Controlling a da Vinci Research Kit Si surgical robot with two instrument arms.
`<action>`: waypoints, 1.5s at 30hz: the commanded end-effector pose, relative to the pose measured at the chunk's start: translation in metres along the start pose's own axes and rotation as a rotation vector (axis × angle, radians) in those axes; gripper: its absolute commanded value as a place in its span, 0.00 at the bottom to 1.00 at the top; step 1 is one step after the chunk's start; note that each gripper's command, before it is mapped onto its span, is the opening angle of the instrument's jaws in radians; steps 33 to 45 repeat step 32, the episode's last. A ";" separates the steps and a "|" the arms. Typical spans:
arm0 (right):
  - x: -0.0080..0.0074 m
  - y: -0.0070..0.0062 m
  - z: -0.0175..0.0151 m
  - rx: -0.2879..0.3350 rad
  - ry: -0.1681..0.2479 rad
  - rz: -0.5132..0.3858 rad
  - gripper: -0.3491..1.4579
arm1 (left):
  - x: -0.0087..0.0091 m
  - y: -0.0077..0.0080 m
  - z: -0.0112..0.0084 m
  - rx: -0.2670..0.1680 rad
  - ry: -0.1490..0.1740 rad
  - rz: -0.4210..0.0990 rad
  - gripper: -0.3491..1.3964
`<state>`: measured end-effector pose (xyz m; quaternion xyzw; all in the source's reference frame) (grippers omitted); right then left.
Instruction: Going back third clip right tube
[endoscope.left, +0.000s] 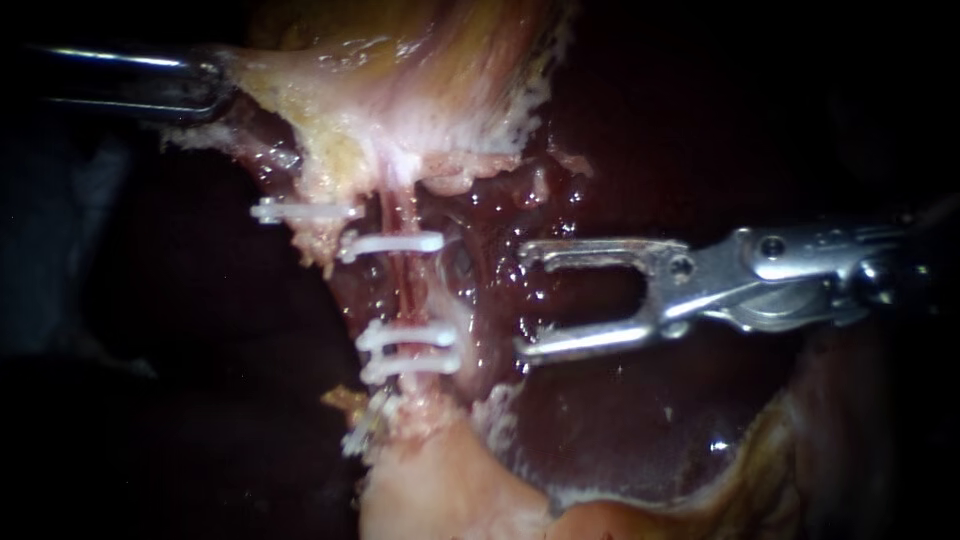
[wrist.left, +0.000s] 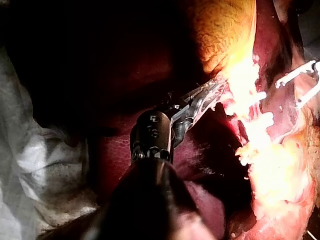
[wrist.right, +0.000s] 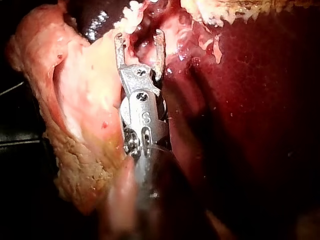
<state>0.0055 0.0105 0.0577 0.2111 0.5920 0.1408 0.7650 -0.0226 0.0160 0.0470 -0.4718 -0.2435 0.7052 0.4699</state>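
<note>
A pink tube (endoscope.left: 400, 290) runs down from the pale gallbladder tissue (endoscope.left: 400, 90). It carries one white clip (endoscope.left: 395, 243) high up and two clips (endoscope.left: 408, 350) close together lower down. Another clip (endoscope.left: 300, 210) sits on a strand further left. My right instrument (endoscope.left: 525, 300) comes in from the right. Its jaws are open and empty, their tips a short way right of the tube, level with the gap between the clips. In the right wrist view the open jaws (wrist.right: 140, 37) point at wet tissue. My left instrument (endoscope.left: 215, 85) is shut on the gallbladder's edge, seen closely in the left wrist view (wrist.left: 215, 92).
Dark red liver (endoscope.left: 640, 430) lies under and behind the right instrument. Pale fatty tissue (endoscope.left: 440, 490) continues below the lowest clip. White cloth (wrist.left: 35, 160) lies beside the left instrument's shaft.
</note>
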 end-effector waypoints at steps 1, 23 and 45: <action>-0.0001 0.0000 -0.0002 -0.002 0.000 -0.006 0.47 | 0.0000 0.0000 0.0000 0.000 0.000 0.000 0.00; -0.0004 -0.0003 -0.0017 0.002 -0.001 -0.030 0.47 | -0.0025 -0.0010 0.0069 -0.017 -0.010 0.018 0.00; -0.0002 -0.0005 -0.0017 0.002 -0.001 -0.030 0.47 | -0.0026 -0.0010 0.0072 -0.019 -0.011 0.018 0.00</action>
